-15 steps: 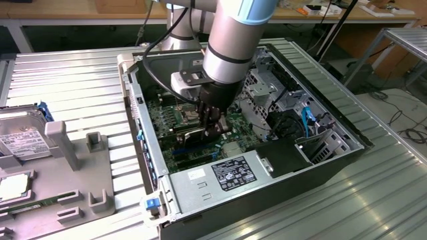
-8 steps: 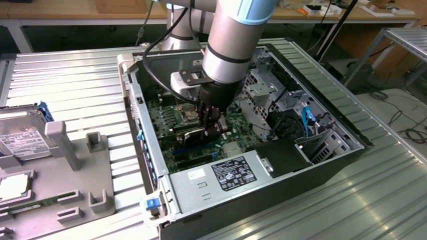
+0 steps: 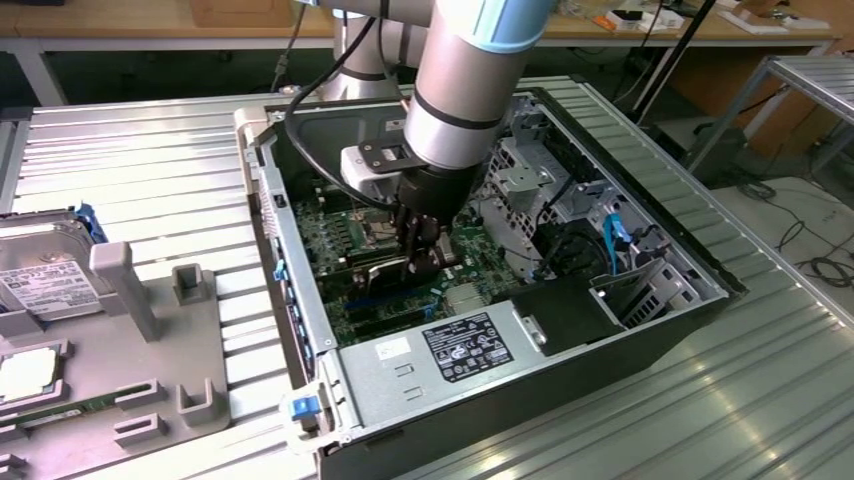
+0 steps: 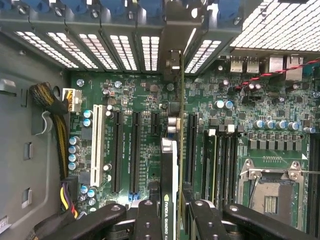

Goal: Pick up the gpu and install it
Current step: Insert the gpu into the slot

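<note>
We see our gripper (image 4: pixel 172 220) closed on the gpu (image 4: pixel 170 165), its dark fingers (image 4: pixel 147 220) pressing on either side of the card's upper edge, with the card standing on edge between them. In the wrist view the card hangs straight down over the motherboard (image 4: pixel 145 130), its thin green edge running toward the slotted rear wall (image 4: pixel 100 50) of the computer case (image 3: pixel 534 390), roughly in line with one of the long black expansion slots (image 4: pixel 191 145). In the exterior view the arm (image 3: pixel 461 90) reaches down into the open case, with the gripper low over the board near the case's middle. We judge that the pick-up is done and the card has been carried into the case and lined up; whether its bottom edge already sits in the slot we cannot tell, since the card itself hides that contact. What looks left is full seating and release. On the exterior view's left, a grey holder tray (image 3: pixel 147 330) sits on the ribbed metal table (image 3: pixel 747 400) with a hard drive (image 3: pixel 40 275) in it.
</note>
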Motion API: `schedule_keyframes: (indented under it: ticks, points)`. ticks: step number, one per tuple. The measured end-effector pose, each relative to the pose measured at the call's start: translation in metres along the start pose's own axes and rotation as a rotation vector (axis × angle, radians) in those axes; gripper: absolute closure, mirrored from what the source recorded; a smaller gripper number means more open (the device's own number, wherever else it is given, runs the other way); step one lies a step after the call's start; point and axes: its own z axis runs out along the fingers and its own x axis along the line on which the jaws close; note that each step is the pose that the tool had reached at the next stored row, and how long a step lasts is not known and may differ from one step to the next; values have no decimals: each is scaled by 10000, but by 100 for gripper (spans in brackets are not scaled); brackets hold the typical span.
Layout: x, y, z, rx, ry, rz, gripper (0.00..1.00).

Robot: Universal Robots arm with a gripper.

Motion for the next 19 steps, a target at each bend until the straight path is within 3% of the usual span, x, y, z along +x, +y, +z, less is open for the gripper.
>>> schedule_keyframes:
  ticks: [19]
  points:
    - [-1, 38, 22, 25, 8, -1, 73]
